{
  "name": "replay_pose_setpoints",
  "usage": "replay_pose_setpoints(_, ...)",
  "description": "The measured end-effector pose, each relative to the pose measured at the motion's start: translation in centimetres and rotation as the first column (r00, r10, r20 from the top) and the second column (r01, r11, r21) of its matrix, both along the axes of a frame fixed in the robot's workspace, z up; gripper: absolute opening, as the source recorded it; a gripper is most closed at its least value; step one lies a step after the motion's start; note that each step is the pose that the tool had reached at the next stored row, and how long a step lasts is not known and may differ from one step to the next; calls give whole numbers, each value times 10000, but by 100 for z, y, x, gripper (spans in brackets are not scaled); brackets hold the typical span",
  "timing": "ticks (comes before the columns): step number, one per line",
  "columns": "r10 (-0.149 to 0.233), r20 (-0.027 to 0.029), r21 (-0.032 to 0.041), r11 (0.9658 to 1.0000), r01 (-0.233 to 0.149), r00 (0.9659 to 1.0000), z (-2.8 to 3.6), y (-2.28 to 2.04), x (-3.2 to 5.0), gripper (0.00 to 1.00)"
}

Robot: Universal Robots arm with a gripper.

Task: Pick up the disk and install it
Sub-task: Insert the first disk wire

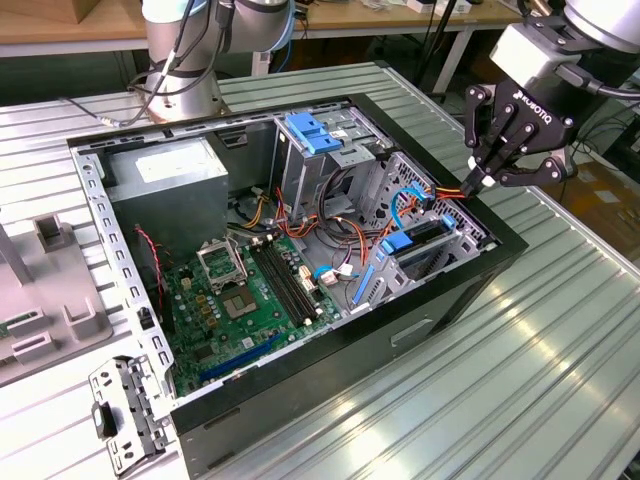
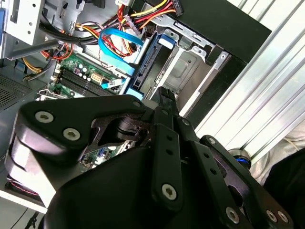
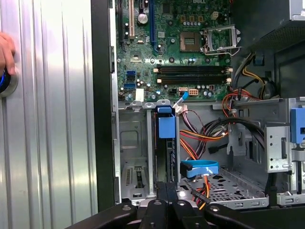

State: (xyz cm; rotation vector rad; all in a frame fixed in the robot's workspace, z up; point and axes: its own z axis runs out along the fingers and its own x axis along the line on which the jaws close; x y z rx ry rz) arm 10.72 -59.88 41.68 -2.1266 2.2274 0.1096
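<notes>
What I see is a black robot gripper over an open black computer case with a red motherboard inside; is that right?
Not quite: the motherboard is green, as the exterior view shows. The black gripper does hang over the open black case.

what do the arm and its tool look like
The tool is matt black, built of jointed link fingers pinned with silver screws, with white lettering on its body. Above it sits a pale grey wrist block with a black cable running off it. The arm has silver-grey rounded joints and a silver base.
</notes>
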Motion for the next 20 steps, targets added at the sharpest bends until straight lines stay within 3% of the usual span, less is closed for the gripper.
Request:
replay_pose_setpoints(3,138,-1,-1,9999,-138,9999,0,0,0,11)
replay_pose_setpoints(7,629,0,-1,9980,-629,9980,1,0,0,11)
replay_pose_setpoints(10,1169,-1,-1,9931,-1169,9931,0,0,0,11)
replay_pose_setpoints(12,1567,-1,-1,9876,-1567,9876,0,0,0,11)
replay_pose_setpoints(14,2294,-1,1,9733,-2294,9733,-1,0,0,11)
replay_pose_setpoints(16,2694,-1,-1,9630,-2694,9630,0,0,0,11)
replay_pose_setpoints(19,3584,-1,-1,9336,-3584,9336,0,0,0,11)
replay_pose_setpoints(20,4053,0,0,9142,-4053,9142,-1,0,0,11)
